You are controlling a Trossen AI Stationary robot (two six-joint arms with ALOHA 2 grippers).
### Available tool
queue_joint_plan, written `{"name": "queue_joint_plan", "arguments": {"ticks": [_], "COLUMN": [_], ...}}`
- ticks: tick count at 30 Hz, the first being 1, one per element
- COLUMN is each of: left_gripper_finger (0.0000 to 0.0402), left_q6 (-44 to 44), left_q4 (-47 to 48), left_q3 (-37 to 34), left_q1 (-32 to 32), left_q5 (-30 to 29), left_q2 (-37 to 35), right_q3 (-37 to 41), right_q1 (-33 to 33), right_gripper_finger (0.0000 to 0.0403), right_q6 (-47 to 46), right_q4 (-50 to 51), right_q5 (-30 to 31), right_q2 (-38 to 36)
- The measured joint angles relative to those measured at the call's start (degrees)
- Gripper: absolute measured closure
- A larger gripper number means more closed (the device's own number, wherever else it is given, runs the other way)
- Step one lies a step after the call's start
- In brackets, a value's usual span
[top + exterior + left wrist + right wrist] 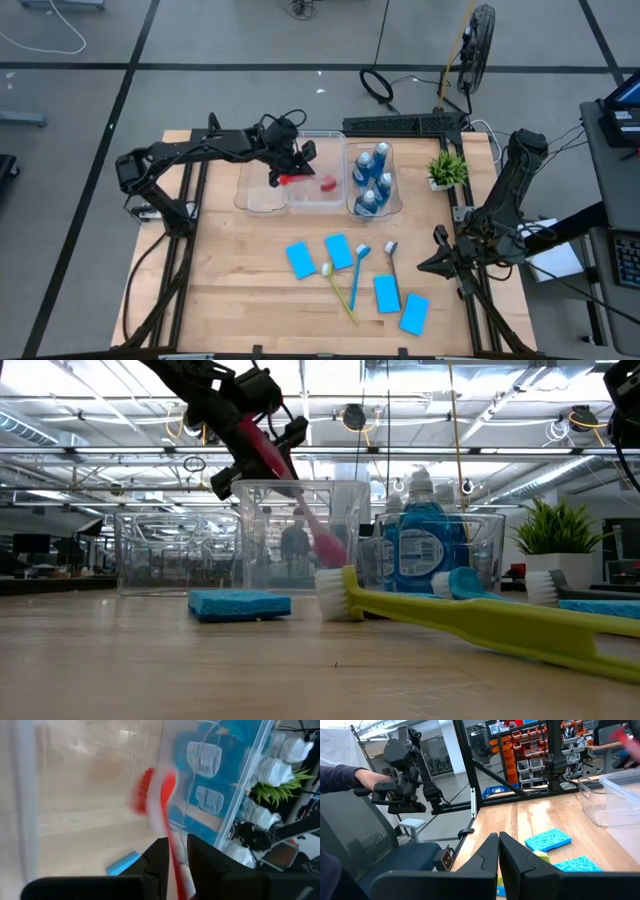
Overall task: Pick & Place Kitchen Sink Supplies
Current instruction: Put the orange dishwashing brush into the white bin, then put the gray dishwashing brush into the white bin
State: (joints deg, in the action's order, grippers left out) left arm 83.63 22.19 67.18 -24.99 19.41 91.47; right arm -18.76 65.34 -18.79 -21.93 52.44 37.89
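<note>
So the left pincer [297, 160] is hanging over the middle clear bin [315, 180] at the back of the desk [240, 300], clamped onto the handle of the red brush [300, 181]. The brush is tilting down into that bin, bristle head lowest, and in the left wrist view its handle is running right between the two fingers [156, 862].

Counting the rest: three clear bins are sitting side by side. The left one [258, 190] is looking bare, and the right one [375, 180] is holding the small blue bottles [373, 180], at least four that I can make out.

Four light-blue sponges are lying flat on the desk: two near the middle [300, 259] [339, 250] and two nearer the front right [387, 293] [414, 313]. Three more brushes are lying among them: a yellow-green one [338, 287], a blue one [358, 273] crossing it, and a grey one [392, 262] just beside.

The right pincer [428, 264] is waiting at the right edge of the desk, fingers pressed together with nothing between them. A small green potted plant [446, 169] is standing to the right of the bins.
</note>
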Motion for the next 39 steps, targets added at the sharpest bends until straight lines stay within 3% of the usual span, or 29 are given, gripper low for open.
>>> {"name": "queue_joint_plan", "arguments": {"ticks": [11, 21, 25, 32, 39], "left_gripper_finger": [0.033, 0.033, 0.033, 0.033, 0.033], "left_q6": [-0.05, -2.58, -2.86, -5.35, -12.71], "left_q4": [-8.42, -10.93, -13.0, -10.3, -6.39], "left_q3": [0.0, 0.0, 0.23, 0.2, 0.22], "left_q1": [1.13, -0.59, -1.53, -1.48, 3.43], "left_q5": [5.39, 5.53, 6.59, 1.38, -5.63], "left_q2": [5.0, 4.73, 2.16, -5.76, -14.63], "right_q3": [0.0, 0.0, 0.0, 0.01, 0.02], "right_q1": [0.02, 0.02, 0.02, 0.0, 0.0], "right_gripper_finger": [0.0403, 0.0403, 0.0403, 0.0403, 0.0403], "right_q6": [-0.63, -1.72, -1.74, -1.59, -1.55], "right_q4": [-0.08, -0.07, -0.07, -0.11, -0.09], "right_q5": [-0.01, -0.02, -0.04, -0.05, -0.04], "right_q2": [-0.02, -0.02, -0.01, -0.02, -0.02]}}
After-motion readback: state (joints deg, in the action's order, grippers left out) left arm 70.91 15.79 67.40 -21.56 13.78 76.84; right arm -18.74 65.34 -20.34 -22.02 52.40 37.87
